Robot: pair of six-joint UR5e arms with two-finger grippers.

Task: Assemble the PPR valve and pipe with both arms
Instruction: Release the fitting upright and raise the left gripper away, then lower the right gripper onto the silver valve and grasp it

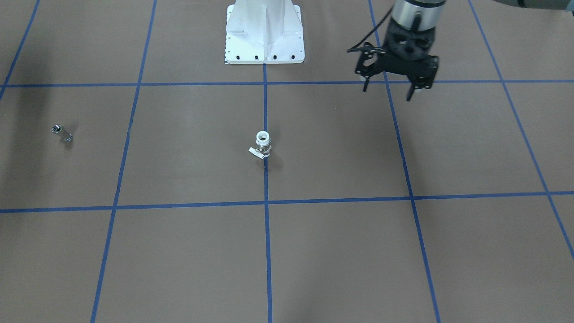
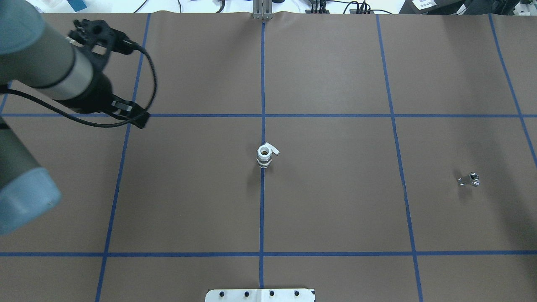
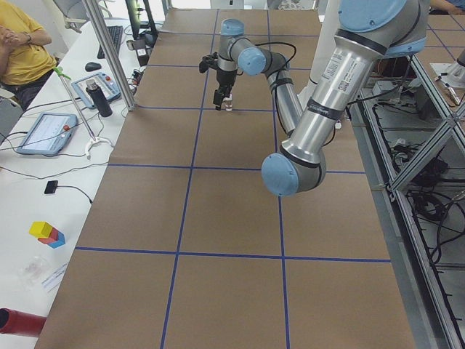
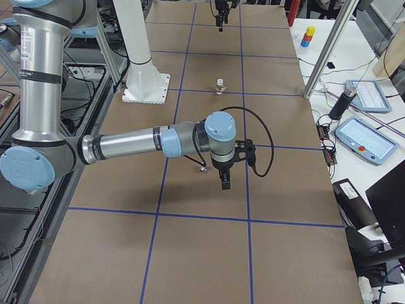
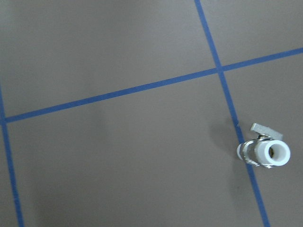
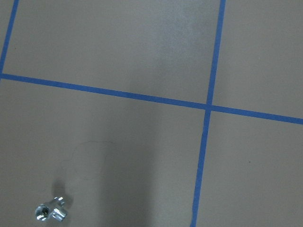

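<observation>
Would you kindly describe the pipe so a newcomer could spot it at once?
From the white pedestal, follow the blue centre line to the upright valve. The pipe sits alone, far out on the robot's right. It is all shiny silver, lacking the valve's white ends.

The PPR valve [image 2: 264, 156] stood upright at the centre of the table [image 2: 335, 209]. The pipe [image 2: 470, 180] lay well to its right, and the left gripper [image 1: 387, 93] hung over the left side.

Brown table [image 2: 335, 209], blue tape grid [image 2: 335, 115]; white side desk [image 3: 36, 207].
</observation>
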